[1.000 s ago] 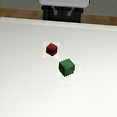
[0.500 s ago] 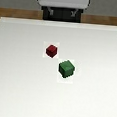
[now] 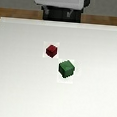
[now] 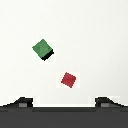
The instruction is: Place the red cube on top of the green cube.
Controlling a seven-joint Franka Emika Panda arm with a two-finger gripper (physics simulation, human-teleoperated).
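The small dark red cube [image 3: 51,50] sits on the white table [image 3: 22,87], near its middle. The larger dark green cube [image 3: 66,68] sits close by, toward the exterior view's right and nearer the camera, apart from the red one. In the wrist view the red cube [image 4: 69,79] and the green cube [image 4: 43,49] both lie below the camera with a gap between them. Only two dark fingertips [image 4: 22,101] of the gripper [image 4: 65,102] show at the picture's edge, spread wide apart with nothing between them. The gripper is high above both cubes.
The robot's black base [image 3: 58,4] stands at the far edge of the table. A brown floor strip [image 3: 13,13] shows behind the table.
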